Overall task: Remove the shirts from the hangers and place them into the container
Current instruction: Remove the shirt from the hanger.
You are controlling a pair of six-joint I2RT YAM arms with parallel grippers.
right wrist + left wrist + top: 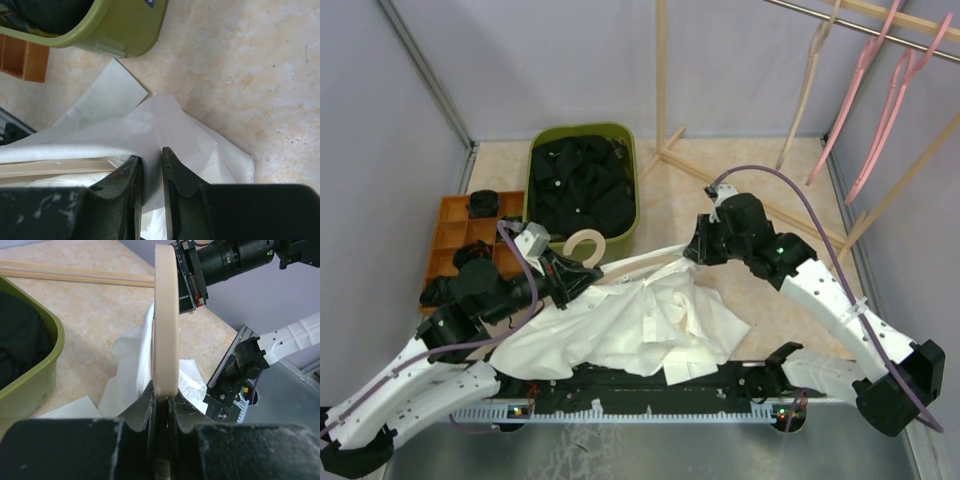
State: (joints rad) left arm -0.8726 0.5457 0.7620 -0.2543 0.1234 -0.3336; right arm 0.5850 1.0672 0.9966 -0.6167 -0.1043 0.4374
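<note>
Pale tabletop [750,170] is bearing the white shirt [640,325], lying crumpled by its near edge, while the left gripper [161,397] is clamping the beige hanger [165,315], the right gripper [151,165] is partly open around a fold of that shirt, and the green container [632,190] is sitting toward the far left corner.

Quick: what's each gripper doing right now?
Left gripper: closed on the hanger hook.
Right gripper: partly open around the white shirt.
</note>
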